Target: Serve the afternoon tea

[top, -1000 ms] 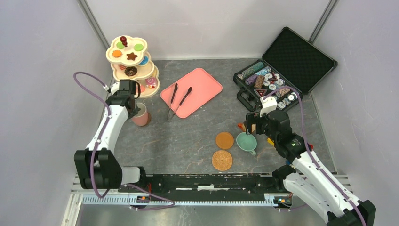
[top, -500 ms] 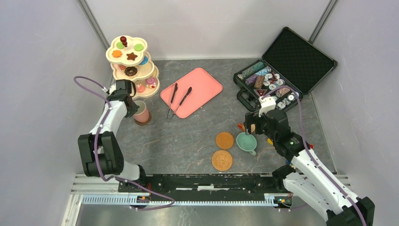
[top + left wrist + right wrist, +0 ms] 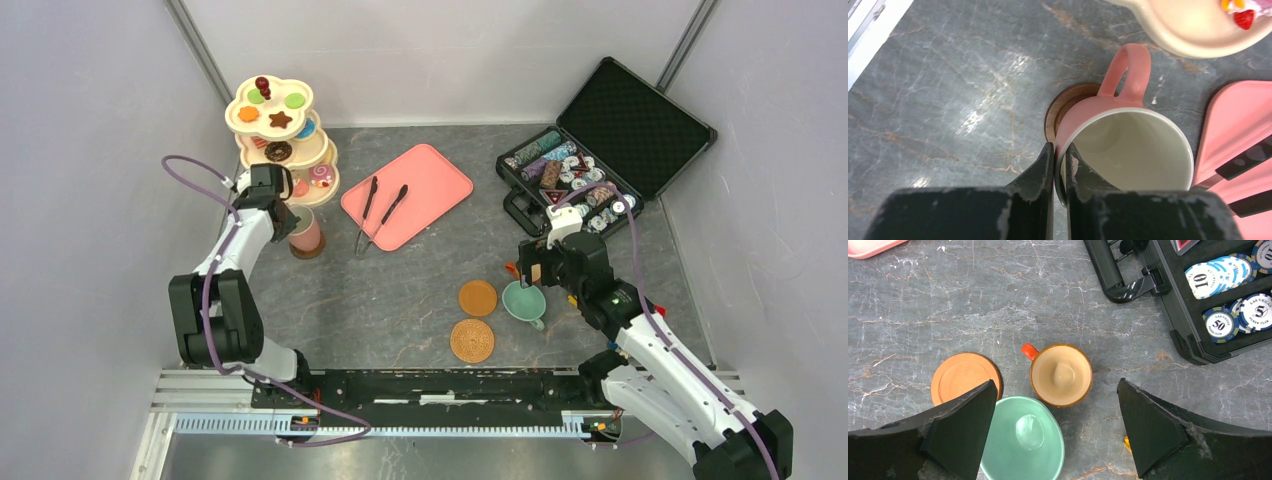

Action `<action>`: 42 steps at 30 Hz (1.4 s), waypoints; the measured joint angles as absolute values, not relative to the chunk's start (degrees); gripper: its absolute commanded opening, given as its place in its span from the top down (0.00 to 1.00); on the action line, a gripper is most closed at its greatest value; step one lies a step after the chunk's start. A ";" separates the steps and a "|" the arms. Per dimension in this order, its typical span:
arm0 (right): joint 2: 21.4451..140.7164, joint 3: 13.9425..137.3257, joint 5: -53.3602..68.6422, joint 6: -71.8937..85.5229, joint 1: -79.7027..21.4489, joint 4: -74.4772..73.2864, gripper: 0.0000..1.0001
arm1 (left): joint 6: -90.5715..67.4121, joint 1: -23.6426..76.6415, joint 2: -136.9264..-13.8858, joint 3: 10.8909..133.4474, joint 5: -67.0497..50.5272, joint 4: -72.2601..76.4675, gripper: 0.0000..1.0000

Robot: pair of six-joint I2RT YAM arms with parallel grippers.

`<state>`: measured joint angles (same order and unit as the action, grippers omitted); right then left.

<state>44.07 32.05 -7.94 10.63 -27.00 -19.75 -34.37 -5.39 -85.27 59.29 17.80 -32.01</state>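
In the upper left of the top view, the left gripper [image 3: 284, 214] is clamped on the wall of the pink cup [image 3: 307, 234], just below the cream three-tier stand [image 3: 237, 116] with its toy pastries [image 3: 280, 120]. The left wrist view shows the grip closely: one finger [image 3: 1044, 172] is outside the cup's wall and the other inside the rim, pinching it (the handle points away, toward the top of the frame). A dark coaster [image 3: 1060, 107] shows under the cup; I cannot tell whether the base rests on it. The pink tray [image 3: 432, 178], carrying black tongs [image 3: 380, 215], lies just right of the cup.

At the centre right, the right gripper [image 3: 531, 266] hangs above the table [image 3: 400, 300] with its fingers spread wide and holding nothing. Its wrist view looks down between them at the brown cup [image 3: 1061, 375], upright with an orange handle. The teal cup [image 3: 1023, 440] is just beside it at lower left. The smooth coaster [image 3: 964, 377] lies left of both, and the patterned coaster [image 3: 472, 340] sits lower. The open black case [image 3: 640, 120] of poker chips [image 3: 1220, 275] is at the upper right.
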 measured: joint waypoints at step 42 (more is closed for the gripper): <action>45.12 32.01 -7.79 10.61 -27.00 -19.29 0.02 | -35.55 -0.60 -92.97 67.13 19.20 -31.42 0.80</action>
